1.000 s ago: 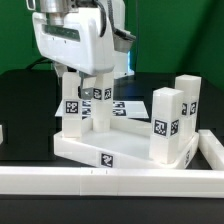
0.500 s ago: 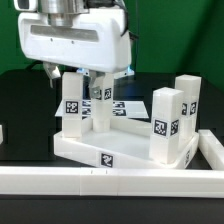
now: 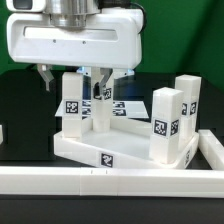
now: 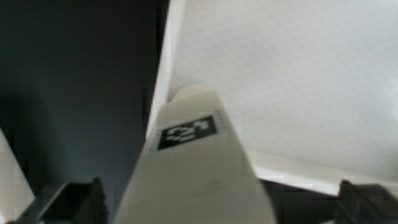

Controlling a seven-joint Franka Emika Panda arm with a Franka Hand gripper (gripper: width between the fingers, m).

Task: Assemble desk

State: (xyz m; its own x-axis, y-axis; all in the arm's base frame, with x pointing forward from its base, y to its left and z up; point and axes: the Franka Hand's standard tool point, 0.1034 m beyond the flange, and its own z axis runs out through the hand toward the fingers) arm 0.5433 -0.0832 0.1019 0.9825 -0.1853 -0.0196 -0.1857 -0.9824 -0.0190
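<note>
The white tabletop (image 3: pixel 120 150) lies tray-like on the black table with tagged white legs standing in its corners. Two legs (image 3: pixel 71 108) (image 3: pixel 99 108) stand on the exterior view's left and two (image 3: pixel 165 122) (image 3: pixel 186 100) on its right. My gripper (image 3: pixel 74 80) hangs over the left pair, open, its dark fingertips (image 3: pixel 45 76) either side of the nearer left leg's top. In the wrist view that leg (image 4: pixel 192 170) runs between the fingertips (image 4: pixel 71 205) with a gap on each side, and my gripper (image 4: pixel 217 205) touches nothing. The tabletop's white floor (image 4: pixel 302 80) shows beyond.
A long white rail (image 3: pixel 100 182) runs along the front edge and turns up the exterior view's right side (image 3: pixel 212 150). The marker board (image 3: pixel 128 106) lies flat behind the tabletop. A green backdrop stands behind the table.
The gripper body has turned in place, with the fingers still at the same height on the left leg. The jaws stay open; no part has moved.
</note>
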